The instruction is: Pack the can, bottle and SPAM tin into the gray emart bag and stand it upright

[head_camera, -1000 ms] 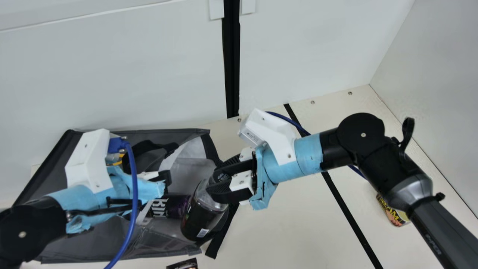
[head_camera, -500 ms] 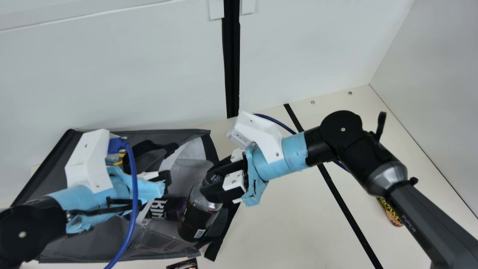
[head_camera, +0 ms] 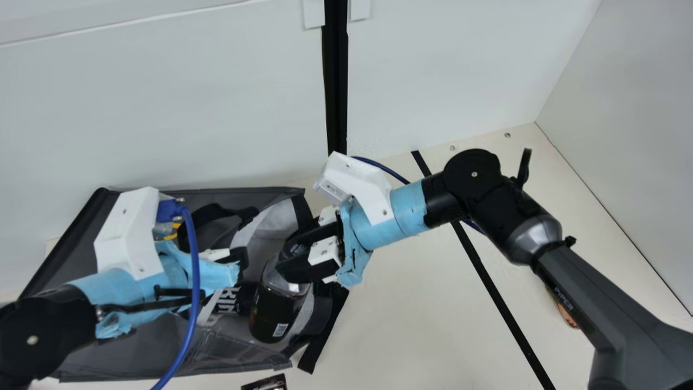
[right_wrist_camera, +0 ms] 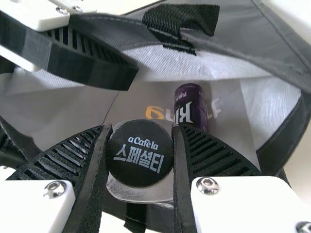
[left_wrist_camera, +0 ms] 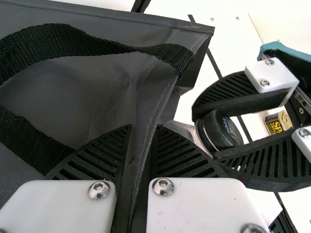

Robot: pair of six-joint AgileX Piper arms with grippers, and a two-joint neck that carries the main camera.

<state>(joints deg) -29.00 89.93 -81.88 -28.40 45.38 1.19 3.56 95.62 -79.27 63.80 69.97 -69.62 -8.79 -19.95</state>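
The gray bag [head_camera: 135, 352] lies on its side at the left, mouth facing right. My left gripper [head_camera: 243, 260] is at its opening; in the left wrist view the left gripper [left_wrist_camera: 141, 160] is shut on the bag's edge [left_wrist_camera: 155, 92]. My right gripper [head_camera: 295, 252] holds the dark bottle [head_camera: 275, 311] by its cap at the bag's mouth; in the right wrist view the right gripper [right_wrist_camera: 140, 155] is shut on the black cap [right_wrist_camera: 140, 154]. Inside the bag lies the purple can [right_wrist_camera: 191, 107]. The SPAM tin [left_wrist_camera: 278, 122] is on the table, partly behind my right arm in the main view.
A white wall [head_camera: 162, 108] stands behind the bag, another at the right. A small dark printed item [head_camera: 265, 383] lies at the front edge. Black tape [head_camera: 498, 292] crosses the cream table [head_camera: 422, 325]. Black bag straps [head_camera: 325, 330] trail at the mouth.
My right arm has moved left with the bottle, bringing it farther over the bag's opening and nearer the can. The right forearm now covers more of the SPAM tin. My left arm has kept still.
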